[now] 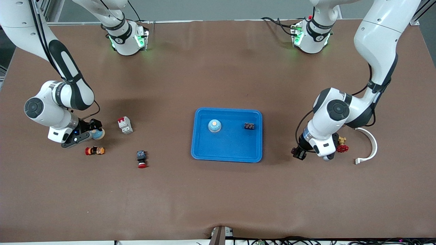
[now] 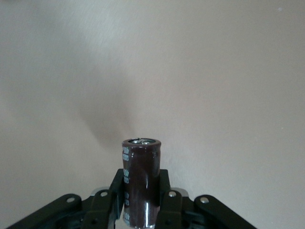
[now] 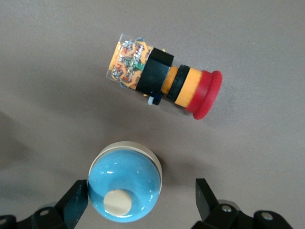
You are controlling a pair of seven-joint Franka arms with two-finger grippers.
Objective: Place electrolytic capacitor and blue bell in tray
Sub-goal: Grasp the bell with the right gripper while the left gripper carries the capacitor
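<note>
The bright-blue tray (image 1: 204, 149) lies mid-table and holds a blue bell (image 1: 214, 126) and a small dark part (image 1: 249, 126). My left gripper (image 1: 299, 153) hangs low over the table between the tray and the left arm's end. It is shut on a dark brown electrolytic capacitor (image 2: 140, 162), gripped between its fingers (image 2: 170, 200). My right gripper (image 1: 92, 131) is open around a second blue bell (image 1: 98, 134) at the right arm's end. In the right wrist view this bell (image 3: 125, 188) stands on the table close against one finger (image 3: 76, 202), with a gap to the other.
A white-and-red breaker (image 1: 125, 125) stands beside the right gripper. An orange push button with a red head (image 1: 95, 150), also in the right wrist view (image 3: 164, 81), lies nearer the front camera. Another red-headed button (image 1: 141, 159), a red-handled brass valve (image 1: 341, 145) and a white curved strip (image 1: 371, 144) lie about.
</note>
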